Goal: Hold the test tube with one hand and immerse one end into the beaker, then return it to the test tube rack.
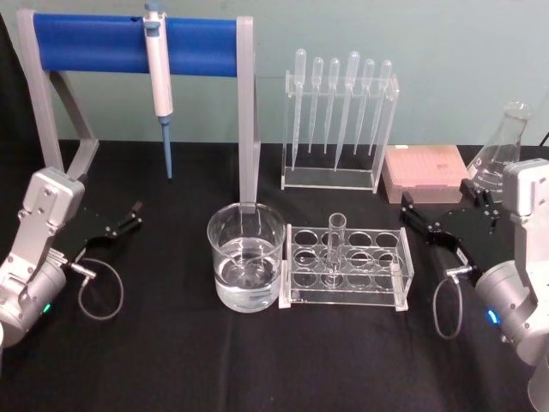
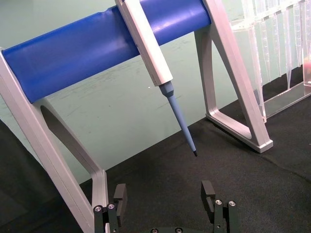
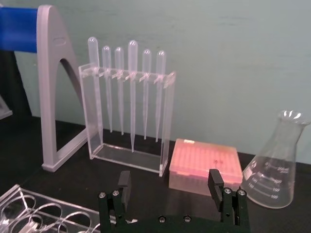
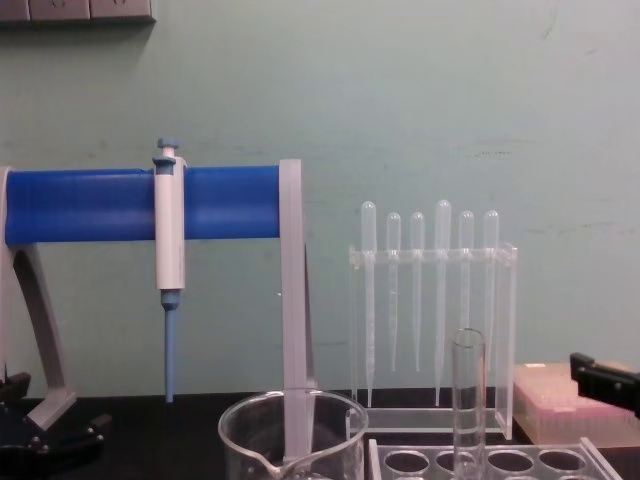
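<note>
- at frame centre of the head view, the test tube [image 1: 335, 245] stands upright in the clear rack [image 1: 346, 266], beside the beaker [image 1: 245, 256].
- left pincer [image 1: 135, 213] at the left edge and right pincer [image 1: 411, 213] at the right edge both gape open, empty.

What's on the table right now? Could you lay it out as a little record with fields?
test tube: upright in the clear rack, untouched
beaker: left of the rack, part filled with clear liquid
left gripper: fingers open, low at the table's left side, holding nothing
right gripper: fingers open, right of the rack, holding nothing
behind: pipettor hung on a blue stand; pipettes; conical flask
</note>
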`<state>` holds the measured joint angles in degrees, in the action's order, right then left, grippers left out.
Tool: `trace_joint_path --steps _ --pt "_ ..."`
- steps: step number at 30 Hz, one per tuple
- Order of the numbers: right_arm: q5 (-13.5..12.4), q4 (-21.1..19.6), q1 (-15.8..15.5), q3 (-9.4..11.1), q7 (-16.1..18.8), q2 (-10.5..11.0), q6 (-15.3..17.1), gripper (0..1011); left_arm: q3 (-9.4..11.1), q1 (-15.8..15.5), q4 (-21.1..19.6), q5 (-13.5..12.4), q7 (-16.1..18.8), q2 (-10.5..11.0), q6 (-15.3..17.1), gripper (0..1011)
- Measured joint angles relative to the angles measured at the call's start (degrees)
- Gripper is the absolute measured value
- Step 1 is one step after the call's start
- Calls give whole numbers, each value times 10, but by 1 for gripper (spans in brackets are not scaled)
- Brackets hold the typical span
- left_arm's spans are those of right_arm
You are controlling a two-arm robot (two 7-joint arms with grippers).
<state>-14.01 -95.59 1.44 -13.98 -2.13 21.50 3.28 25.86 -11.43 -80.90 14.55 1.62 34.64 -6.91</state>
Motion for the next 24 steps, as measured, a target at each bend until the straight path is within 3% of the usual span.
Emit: trace_joint_path --steps 4,24 --pt "-2 10 4 -2 26 1 -3 1004 0 0 0 0 0 0 0 1000" --pt "-3 5 3 -1 19 1 -3 1004 0 0 0 0 0 0 0 1000"
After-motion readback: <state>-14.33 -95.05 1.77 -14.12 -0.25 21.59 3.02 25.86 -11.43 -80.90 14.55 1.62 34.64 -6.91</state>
